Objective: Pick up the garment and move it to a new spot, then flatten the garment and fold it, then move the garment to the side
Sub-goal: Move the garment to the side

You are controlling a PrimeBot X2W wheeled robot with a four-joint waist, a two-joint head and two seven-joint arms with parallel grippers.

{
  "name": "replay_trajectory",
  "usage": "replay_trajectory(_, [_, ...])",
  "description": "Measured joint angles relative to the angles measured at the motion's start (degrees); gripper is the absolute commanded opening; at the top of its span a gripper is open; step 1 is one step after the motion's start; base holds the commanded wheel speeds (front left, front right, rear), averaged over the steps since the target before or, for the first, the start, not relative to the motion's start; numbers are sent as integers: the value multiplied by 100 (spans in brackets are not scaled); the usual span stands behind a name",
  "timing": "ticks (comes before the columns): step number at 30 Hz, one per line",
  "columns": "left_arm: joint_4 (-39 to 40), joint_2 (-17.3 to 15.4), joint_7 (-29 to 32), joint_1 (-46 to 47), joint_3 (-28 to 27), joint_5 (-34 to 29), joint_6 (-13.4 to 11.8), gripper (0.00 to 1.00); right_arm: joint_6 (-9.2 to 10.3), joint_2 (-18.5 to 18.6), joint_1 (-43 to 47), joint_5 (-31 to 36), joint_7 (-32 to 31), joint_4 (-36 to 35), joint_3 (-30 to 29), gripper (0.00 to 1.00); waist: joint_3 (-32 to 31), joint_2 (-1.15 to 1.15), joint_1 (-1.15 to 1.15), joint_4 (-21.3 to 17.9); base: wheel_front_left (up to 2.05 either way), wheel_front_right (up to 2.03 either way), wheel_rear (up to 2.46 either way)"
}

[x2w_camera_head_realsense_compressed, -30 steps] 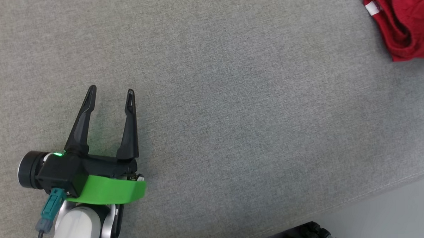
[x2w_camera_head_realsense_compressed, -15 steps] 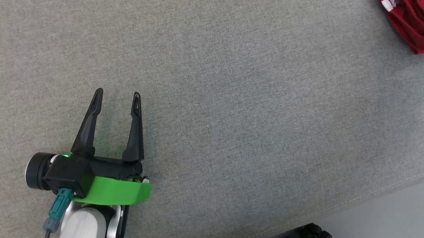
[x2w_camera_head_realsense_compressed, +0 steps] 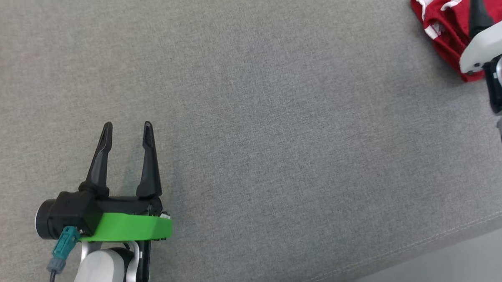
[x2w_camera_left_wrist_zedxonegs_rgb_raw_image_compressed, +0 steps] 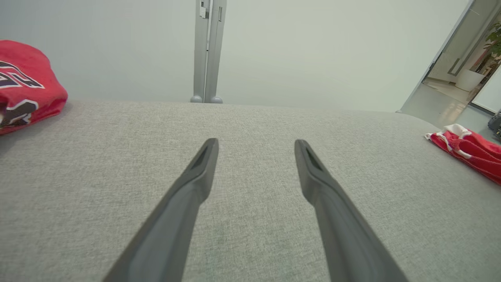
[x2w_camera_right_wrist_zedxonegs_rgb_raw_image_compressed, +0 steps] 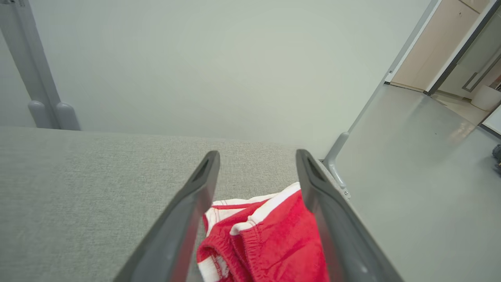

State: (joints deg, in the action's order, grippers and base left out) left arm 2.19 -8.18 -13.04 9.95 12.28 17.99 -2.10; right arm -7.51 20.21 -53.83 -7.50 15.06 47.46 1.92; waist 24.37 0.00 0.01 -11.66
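- garment [x2w_camera_head_realsense_compressed: 441, 21]: red with white trim, bunched at the top-right corner of the grey fabric surface [x2w_camera_head_realsense_compressed: 276, 136], near its right edge. Cut off by the frame and partly hidden behind the right arm's pale forearm [x2w_camera_head_realsense_compressed: 487, 45].
- Right wrist view: the gathered hem and white stripes are clear, but the rest runs off the bottom.
- right gripper [x2w_camera_right_wrist_zedxonegs_rgb_raw_image_compressed: 256, 154]: fingers spread wide and pinching nothing. Garment lies below, between them; can't tell if they touch it.
- Head view shows one dark finger [x2w_camera_head_realsense_compressed: 476, 8] of it over the garment, pointing up-frame.
- left gripper [x2w_camera_head_realsense_compressed: 126, 126]: fingers apart and empty, over bare fabric at lower left, well apart from the garment. Its forearm rises from the bottom edge.
- second red piece [x2w_camera_left_wrist_zedxonegs_rgb_raw_image_compressed: 27, 90]: dark lettering, cut off at the left edge of the left wrist view.
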Motion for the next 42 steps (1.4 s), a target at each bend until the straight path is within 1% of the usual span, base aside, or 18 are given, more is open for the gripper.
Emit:
replay_trajectory(8, [-602,204,-166,-141,-250,293,-11,100,0,-359,701,-594,0,-655,635,100,-763,0,-1,168,0,0,0])
replay_trajectory(13, [-871,308,-192,-324,-394,396,-26,100,1,-635,1405,-879,0,-1203,802,100,-1227,0,-1,333,0,0,0])
replay_trajectory(18, [-1090,379,-200,-526,-533,426,-27,100,1,-933,2307,-940,0,-1893,656,100,-1647,0,-1,550,0,0,0])
replay_trajectory(22, [-1234,423,-201,-693,-572,437,-20,100,1,-1295,3101,-944,0,-2440,316,100,-1911,0,-1,750,0,0,0])
replay_trajectory(23, [-1271,433,-201,-718,-566,436,-16,100,1,-1354,3268,-928,0,-2547,255,100,-1960,0,-1,794,0,0,0])
replay_trajectory(24, [-1328,461,-201,-795,-567,437,-15,100,1,-1486,3672,-825,0,-2797,147,100,-2077,0,-1,896,0,0,0])
replay_trajectory(26, [-1370,476,-201,-877,-570,436,-14,100,1,-1580,3974,-661,0,-2995,121,100,-2174,0,-1,977,0,0,0])
replay_trajectory(28, [-1425,483,-201,-967,-568,431,-8,100,1,-1677,4263,-650,-8,-3192,135,100,-2265,0,-1,1060,0,0,0])
replay_trajectory(33, [-1474,498,-201,-1066,-581,388,1,100,1,-1725,4679,-624,-8,-3431,124,100,-2393,0,-1,1189,0,0,0])
replay_trajectory(35, [-1507,501,-201,-1066,-575,346,4,100,1,-1725,4799,-670,-8,-3459,232,100,-2413,0,-1,1211,0,0,0])
replay_trajectory(42, [-1518,517,-201,-1048,-516,263,34,100,1,-1736,4857,-693,-8,-3486,398,100,-2361,0,-1,1164,0,0,0])
